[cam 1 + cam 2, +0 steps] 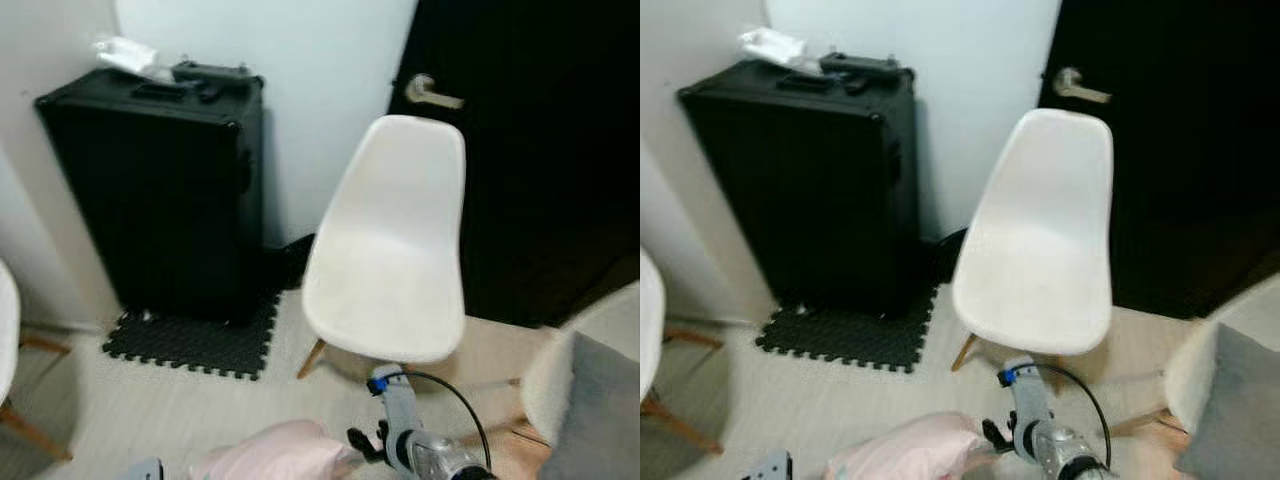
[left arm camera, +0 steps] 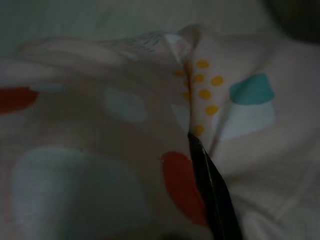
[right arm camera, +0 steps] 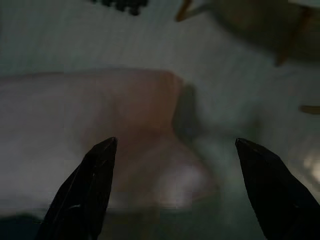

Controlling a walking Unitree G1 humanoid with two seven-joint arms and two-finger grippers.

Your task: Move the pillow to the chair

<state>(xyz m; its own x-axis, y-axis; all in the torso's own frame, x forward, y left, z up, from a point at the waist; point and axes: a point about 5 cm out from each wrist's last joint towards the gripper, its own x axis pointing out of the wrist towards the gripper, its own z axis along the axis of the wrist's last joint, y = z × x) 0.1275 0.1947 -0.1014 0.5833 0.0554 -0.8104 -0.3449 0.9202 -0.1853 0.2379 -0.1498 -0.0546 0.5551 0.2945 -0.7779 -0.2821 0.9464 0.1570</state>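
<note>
Up close, left gripper (image 2: pixel 192 137) pinches the pillow (image 2: pixel 125 125); right gripper (image 3: pixel 175 145) gapes above it.

pale wood-look floor (image 1: pixel 150 410). ahead of the right hand (image 3: pixel 175 150) the white chair (image 1: pixel 390 250) stands on it on wooden legs. further off toward the left hand's side, a black foam mat (image 1: pixel 195 340) lies on it, carrying a black case (image 1: pixel 160 190) against the wall.

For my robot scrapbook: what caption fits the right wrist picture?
The right gripper, jaws spread wide, hovers over the pale pink pillow above a light floor.
</note>
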